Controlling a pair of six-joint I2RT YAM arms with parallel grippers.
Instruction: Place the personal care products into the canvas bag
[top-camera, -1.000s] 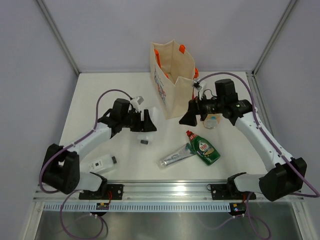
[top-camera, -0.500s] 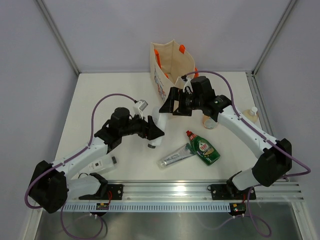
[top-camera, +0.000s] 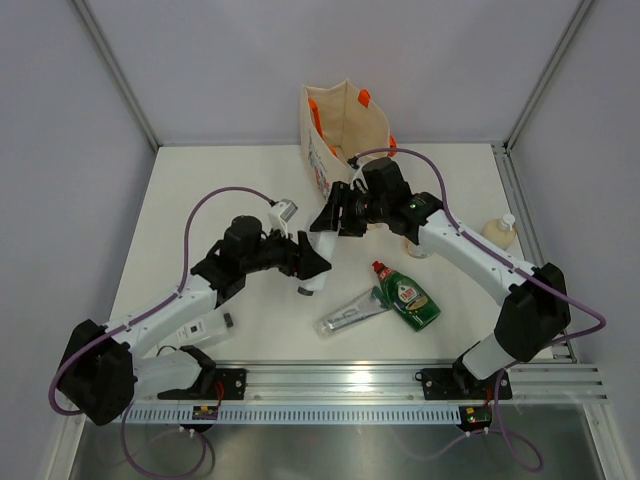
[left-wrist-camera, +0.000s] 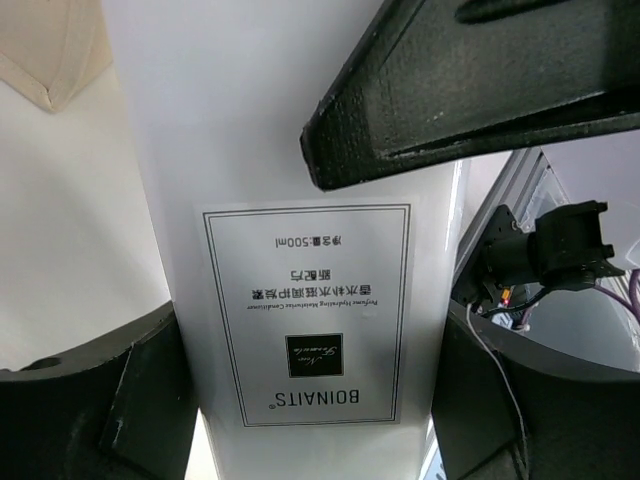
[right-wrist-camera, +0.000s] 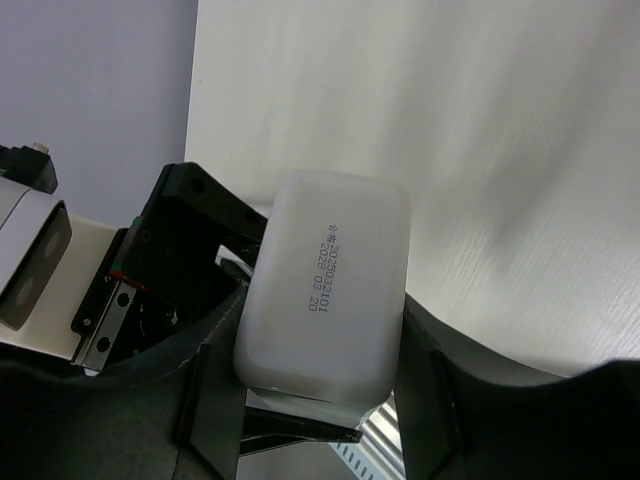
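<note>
White bottle (left-wrist-camera: 300, 150) held between two arms: left pincer (left-wrist-camera: 305, 400) pinching its labelled body, right pincer (right-wrist-camera: 318, 340) pinching its base, near the canvas bag (top-camera: 345, 125)

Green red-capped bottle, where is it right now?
In the top view, the green bottle lies flat, right of centre, just right of the silvery tube.

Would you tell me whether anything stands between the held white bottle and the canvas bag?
No loose object does. The white bottle, gripped by the left end effector and right end effector, sits near the canvas bag; only the right arm itself reaches across between them.
</note>
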